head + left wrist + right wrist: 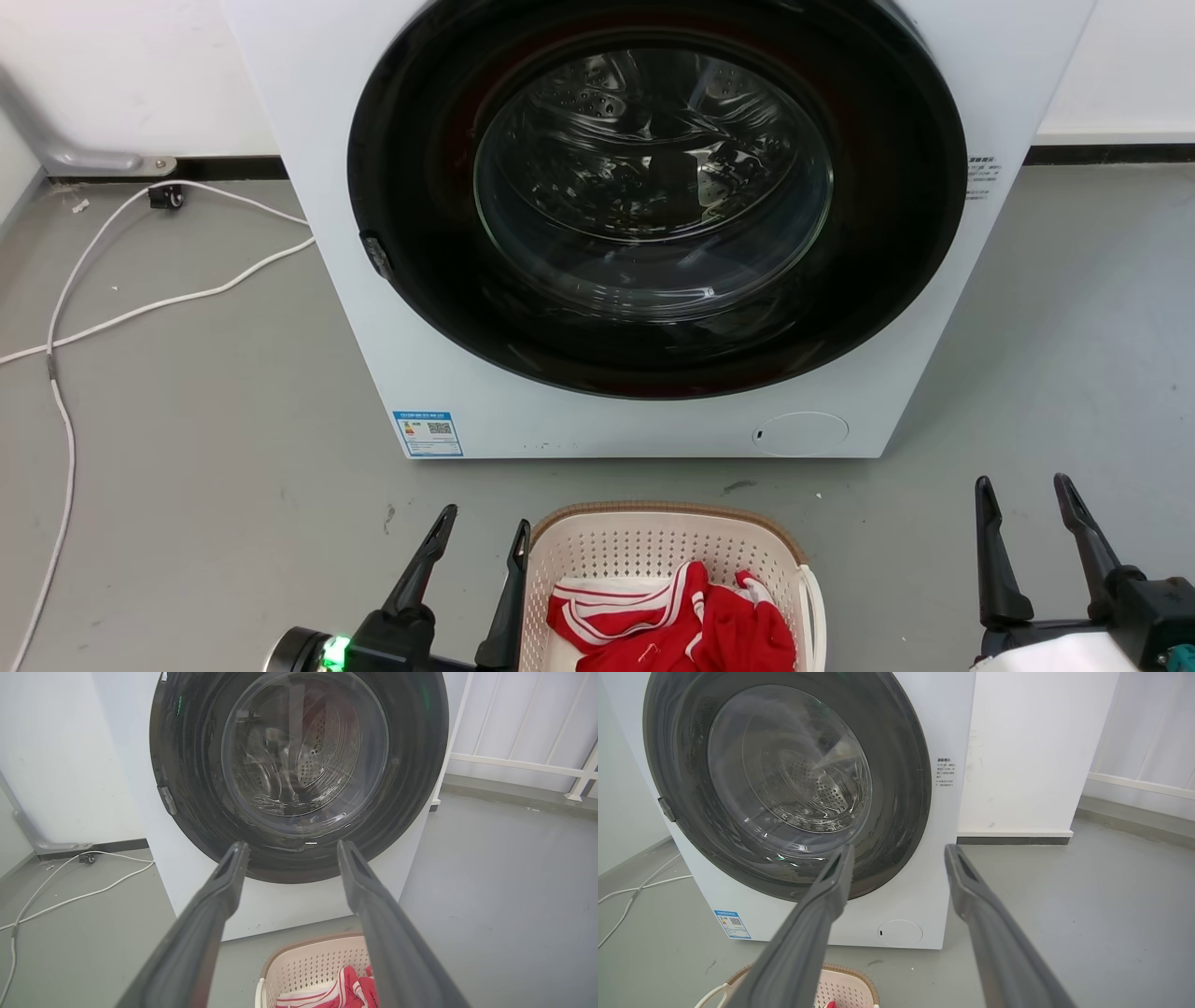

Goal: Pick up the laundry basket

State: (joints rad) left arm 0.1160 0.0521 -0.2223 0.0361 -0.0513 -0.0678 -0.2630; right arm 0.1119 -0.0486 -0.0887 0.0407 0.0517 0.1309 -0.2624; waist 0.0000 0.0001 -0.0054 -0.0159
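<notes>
The laundry basket is cream-white perforated plastic with a brown woven-look rim. It sits on the grey floor at the bottom centre of the head view, just before the washing machine, with red and white clothing inside. A white handle shows on its right side. My left gripper stands open right beside the basket's left rim, holding nothing. Off to the basket's right, my right gripper is open and empty. The basket's far rim also appears low in the left wrist view and the right wrist view.
A white front-loading washing machine with its round dark door closed stands close behind the basket. White cables trail across the floor at the left. A white railing lines the far right. Open grey floor lies on both sides.
</notes>
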